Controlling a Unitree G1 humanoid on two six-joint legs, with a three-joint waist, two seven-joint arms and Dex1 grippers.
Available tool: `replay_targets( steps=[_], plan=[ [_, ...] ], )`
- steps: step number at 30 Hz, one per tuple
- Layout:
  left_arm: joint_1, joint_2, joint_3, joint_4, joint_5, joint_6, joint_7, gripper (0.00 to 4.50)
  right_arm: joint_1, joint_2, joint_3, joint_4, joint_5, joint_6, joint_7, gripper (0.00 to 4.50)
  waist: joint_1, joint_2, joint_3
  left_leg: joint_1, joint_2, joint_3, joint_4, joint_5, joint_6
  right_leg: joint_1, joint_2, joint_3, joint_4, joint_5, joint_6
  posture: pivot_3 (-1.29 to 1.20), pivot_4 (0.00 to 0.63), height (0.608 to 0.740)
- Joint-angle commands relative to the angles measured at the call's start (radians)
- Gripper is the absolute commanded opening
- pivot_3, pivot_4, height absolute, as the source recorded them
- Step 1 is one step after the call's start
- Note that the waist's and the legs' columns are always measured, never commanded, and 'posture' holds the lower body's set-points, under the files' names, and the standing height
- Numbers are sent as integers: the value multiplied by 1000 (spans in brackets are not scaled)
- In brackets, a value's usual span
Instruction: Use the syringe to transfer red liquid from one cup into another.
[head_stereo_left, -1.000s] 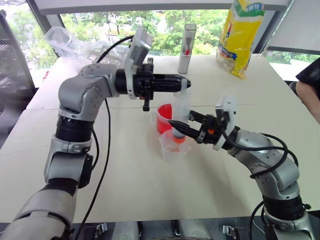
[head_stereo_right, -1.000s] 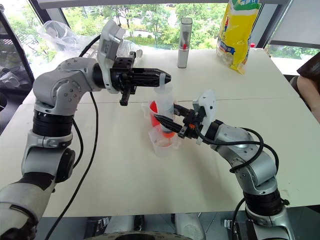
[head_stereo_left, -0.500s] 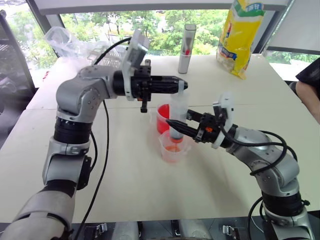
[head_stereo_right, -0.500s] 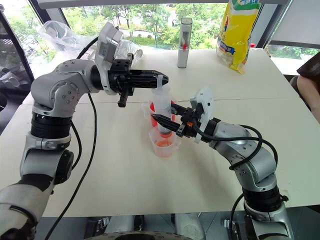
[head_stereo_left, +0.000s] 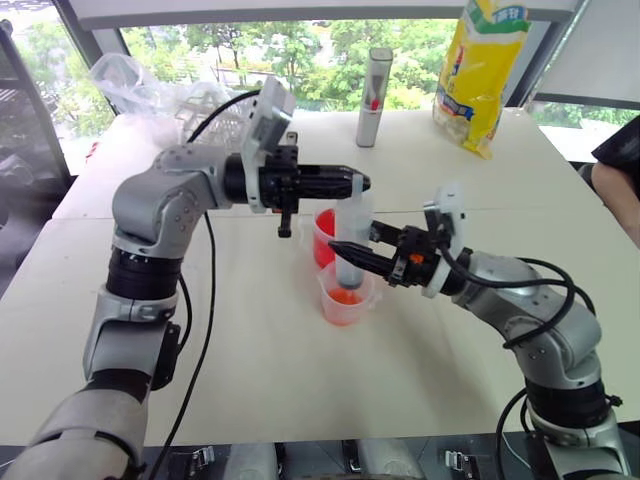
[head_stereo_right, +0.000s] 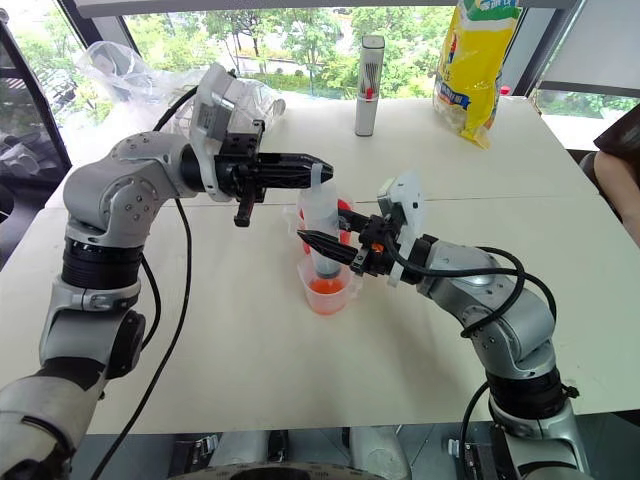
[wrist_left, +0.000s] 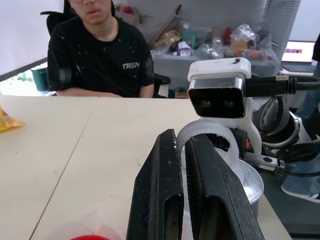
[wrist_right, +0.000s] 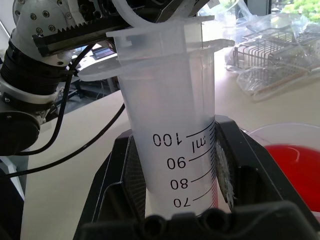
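Note:
The syringe (head_stereo_left: 351, 232) stands upright with its tip down inside the small colourless cup (head_stereo_left: 345, 297), which holds a shallow layer of orange-red liquid (head_stereo_right: 325, 287). My right gripper (head_stereo_left: 347, 252) is shut on the syringe's clear barrel (wrist_right: 170, 125), high up, one black finger (wrist_right: 117, 185) on each side. My left gripper (head_stereo_left: 358, 182) reaches in level from the left and is shut on the white plunger ring (wrist_left: 207, 140) at the syringe's top. The wider red cup (head_stereo_left: 324, 235) stands just behind the small cup.
A grey upright cylinder with a red mark (head_stereo_left: 374, 97) and a yellow bag (head_stereo_left: 480, 70) stand at the table's far side. Crumpled clear plastic (head_stereo_left: 130, 80) lies at the far left. A person sits at the table's right edge (head_stereo_left: 615, 170).
My left gripper has sunk a little with the plunger top. Orange-red liquid now lies in the small cup's bottom. The right gripper has kept its place on the barrel.

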Motion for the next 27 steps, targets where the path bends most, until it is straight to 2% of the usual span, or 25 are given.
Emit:
replay_targets(
  steps=[1, 9, 13, 14, 19, 20, 24, 27],
  plan=[
    [27, -18, -85, -54, 0, 12, -21, 35, -81, 9, -81, -47, 45, -36, -26, 1493, 0, 0, 0, 0, 0, 0, 0, 0, 0, 0, 0, 0, 0, 0, 0, 0, 150, 740],
    [8, -16, -57, -40, -1, 8, 13, 35, -76, 3, -74, -38, 37, -38, -15, 1493, 0, 0, 0, 0, 0, 0, 0, 0, 0, 0, 0, 0, 0, 0, 0, 0, 150, 740],
    [-17, -10, -36, -13, 3, 14, 38, 1406, -71, 0, -68, -37, 31, -38, -7, 1493, 0, 0, 0, 0, 0, 0, 0, 0, 0, 0, 0, 0, 0, 0, 0, 0, 150, 740],
    [-20, -4, -30, -11, 4, 11, 42, 1988, -71, 1, -66, -37, 30, -37, -5, 1493, -1, 0, 0, 0, 0, 0, 0, 0, 0, 0, 0, 0, 0, 0, 0, 0, 150, 740],
    [-20, 27, 2, -11, 4, -5, 58, 4291, -65, 5, -62, -40, 32, -30, -1, 1493, -1, 0, 0, 0, 0, -1, -1, 0, 0, 0, 0, 0, 0, 0, 0, 0, 150, 740],
    [-21, 35, 13, -8, 1, -5, 59, 4457, -64, 6, -62, -40, 31, -30, -1, 1493, -1, 0, 0, 0, 0, -1, -1, 0, 0, 0, 0, 0, 0, 0, 0, 0, 150, 740],
    [-41, 107, 94, 49, 12, -17, 86, 4457, -64, 7, -66, -35, 32, -28, -5, 1493, -2, 0, 0, 0, 0, 0, 0, 0, 0, 0, 0, 0, 0, 0, 0, 0, 150, 740],
    [-11, 197, 160, 52, -6, 2, 93, 4457, -66, 4, -71, -30, 35, -26, -4, 1493, -6, 0, 0, 1, 0, 0, -1, 0, 0, 0, 0, 0, 0, 0, 0, 0, 150, 740]
  ],
)
